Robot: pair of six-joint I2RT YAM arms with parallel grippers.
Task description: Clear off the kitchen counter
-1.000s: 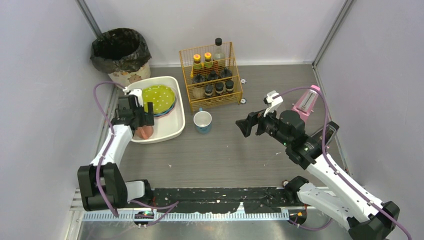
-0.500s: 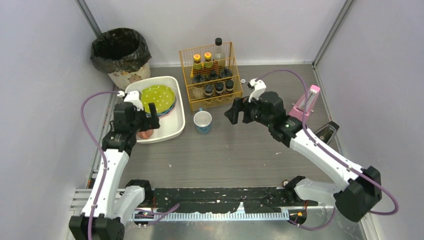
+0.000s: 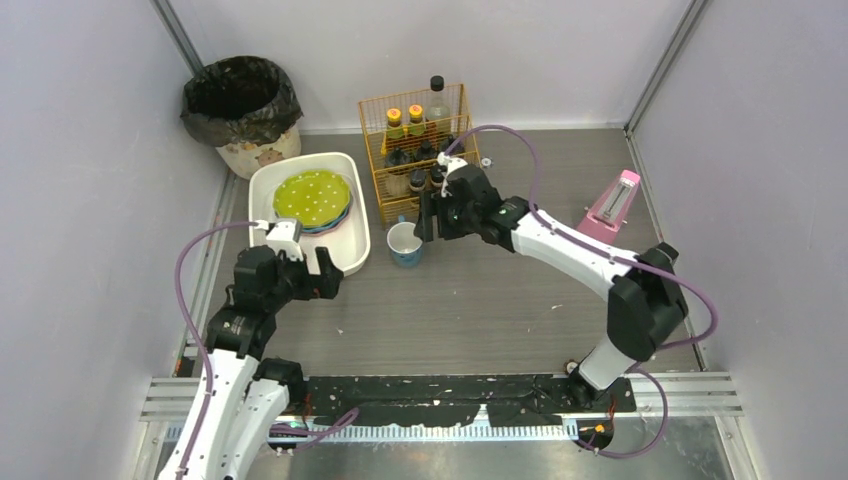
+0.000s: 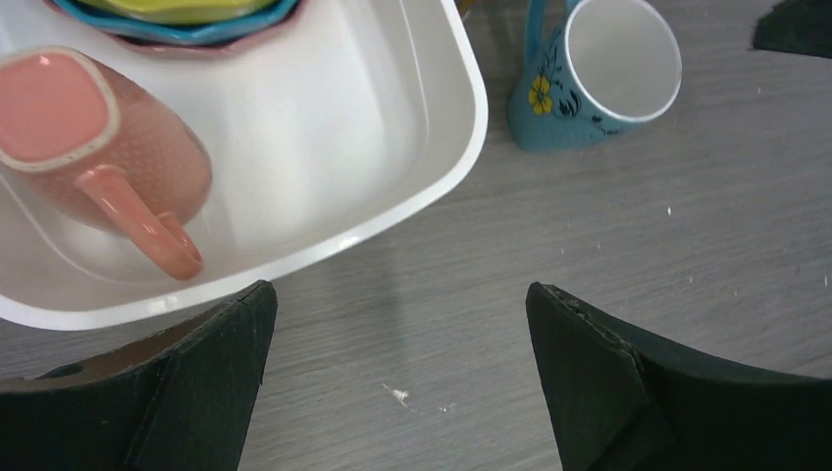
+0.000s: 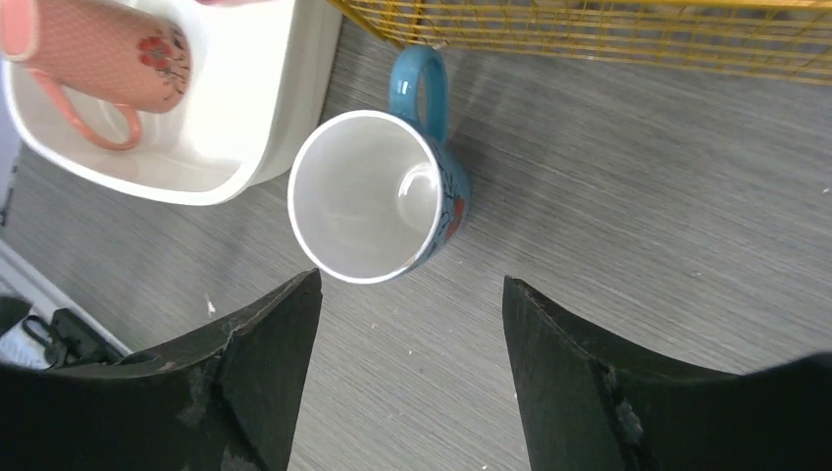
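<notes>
Two end effectors are seen spread wide, and nothing is held in either. The left end effector [image 4: 397,294] is positioned over bare counter [image 3: 480,300], just near of the near right corner of a white tub [image 4: 469,118]. A pink mug [image 4: 118,147] is laid on its side inside the tub, and a stack of plates topped by a green plate [image 3: 312,197] is seen at the tub's far end. The right end effector [image 5: 410,283] is held above a blue mug [image 5: 363,196], which is stood upright on the counter just right of the tub, with its handle turned towards a yellow wire basket [image 3: 430,205] of bottles. The grey wood-grain counter is spread across the whole scene, bounded by pale walls. A bin [image 3: 240,105] lined with a black bag is placed at the far left corner, and a pink upright object [image 3: 612,205] is set near the right wall.
</notes>
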